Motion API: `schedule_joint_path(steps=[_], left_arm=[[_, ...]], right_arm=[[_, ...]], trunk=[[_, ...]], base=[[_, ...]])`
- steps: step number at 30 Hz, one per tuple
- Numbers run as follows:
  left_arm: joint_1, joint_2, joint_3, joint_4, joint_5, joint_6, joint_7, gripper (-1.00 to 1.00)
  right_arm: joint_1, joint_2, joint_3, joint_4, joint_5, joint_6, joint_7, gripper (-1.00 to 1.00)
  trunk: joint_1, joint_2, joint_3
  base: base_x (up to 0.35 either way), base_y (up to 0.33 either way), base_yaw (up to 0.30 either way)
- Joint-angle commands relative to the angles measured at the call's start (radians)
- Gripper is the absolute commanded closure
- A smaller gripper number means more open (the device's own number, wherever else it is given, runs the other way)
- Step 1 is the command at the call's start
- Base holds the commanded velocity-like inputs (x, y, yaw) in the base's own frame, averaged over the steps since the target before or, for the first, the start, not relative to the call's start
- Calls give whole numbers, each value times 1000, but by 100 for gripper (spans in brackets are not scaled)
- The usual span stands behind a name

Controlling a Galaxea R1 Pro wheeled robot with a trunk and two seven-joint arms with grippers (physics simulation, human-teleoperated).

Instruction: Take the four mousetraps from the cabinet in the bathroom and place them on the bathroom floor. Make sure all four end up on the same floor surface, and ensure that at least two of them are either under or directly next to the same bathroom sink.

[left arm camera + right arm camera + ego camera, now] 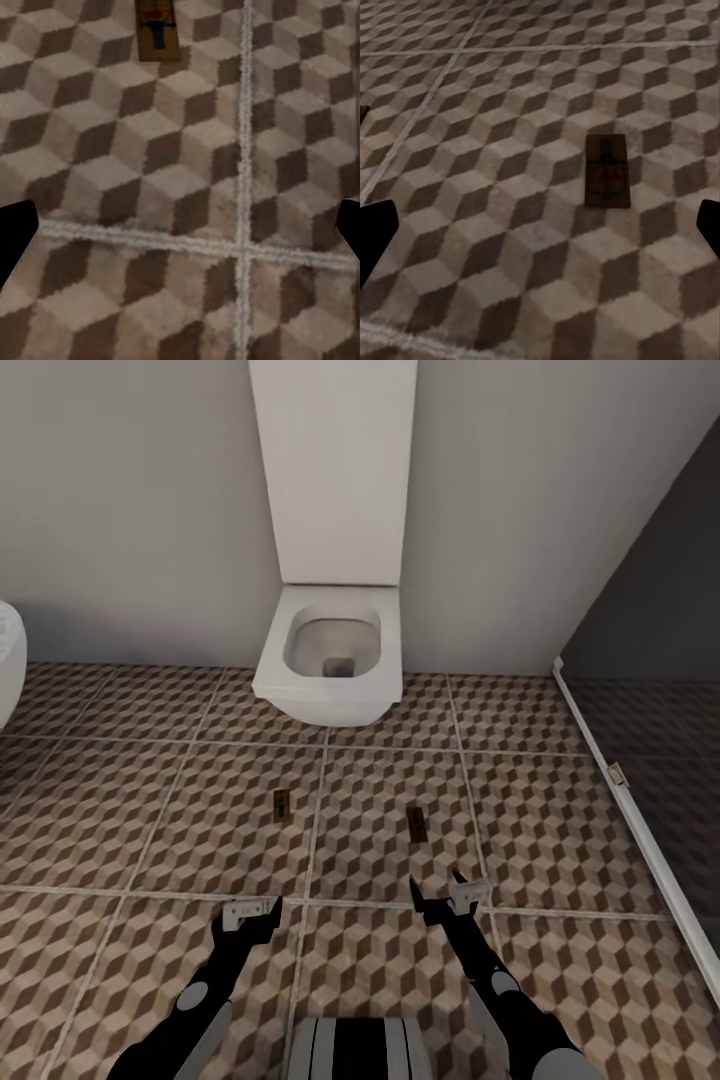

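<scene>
Right wrist view: tan mousetrap (607, 171), red mark, flat on bathroom floor (510, 112).

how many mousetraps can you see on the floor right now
2. One mousetrap lies on the bathroom floor ahead of the left gripper; the other lies ahead of the right gripper. Others may lie outside view.

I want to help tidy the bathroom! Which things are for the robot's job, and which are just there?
For the job: two mousetraps, the bathroom floor, both open grippers.

Just there: the toilet, the shower screen.
</scene>
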Motion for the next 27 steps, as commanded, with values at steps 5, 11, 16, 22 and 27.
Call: schedule_joint_path(steps=[5,11,16,22,27], left_arm=[[-1,1,-7,0,8,-5,9,-100],[-1,1,-7,0,8,-5,9,-100],[-1,1,-7,0,8,-5,9,-100],[-1,1,-7,0,8,-5,9,-100],[-1,1,-7,1,8,-5,9,-100]], right_arm=[[0,0,0,3,-3,-3,4,-100],[0,0,0,4,-3,-3,4,-100],[0,0,0,4,-3,-3,4,-100],[0,0,0,4,-3,-3,4,-100],[0,0,0,4,-3,-3,5,-100]], trunk=[[-2,1,19],[-5,2,42],[-7,4,61],[-10,5,85],[-19,20,103]], base=[[0,0,0],[0,0,0],[0,0,0],[0,0,0],[0,0,0]])
